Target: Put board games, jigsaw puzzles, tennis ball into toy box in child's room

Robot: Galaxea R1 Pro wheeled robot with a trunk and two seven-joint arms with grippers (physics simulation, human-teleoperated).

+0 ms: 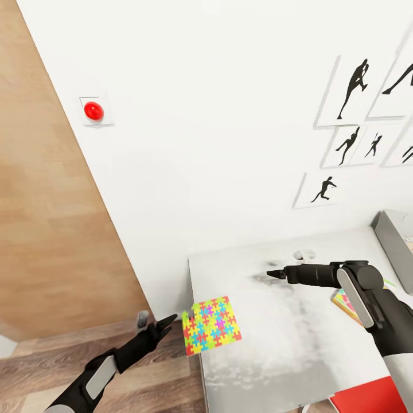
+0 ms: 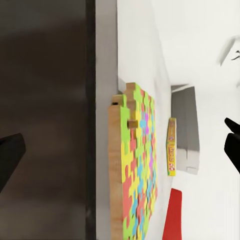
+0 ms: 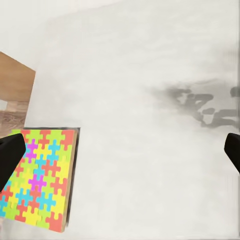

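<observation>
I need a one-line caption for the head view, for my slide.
Left gripper approaches the thin multicolour jigsaw puzzle board overhanging the pale table's corner.

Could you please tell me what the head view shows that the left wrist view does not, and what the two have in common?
Head view alone: the red wall button, the wood-plank floor, and both arms, with the left claw just off the table's edge beside the jigsaw puzzle and the right claw over the tabletop.

Left wrist view alone: the puzzle's thick brown side edge, seen end-on, and a printed game box standing out beyond it.

Both: the puzzle overhanging the table edge, the grey toy box, the white wall, a red shape at the table's near end.
</observation>
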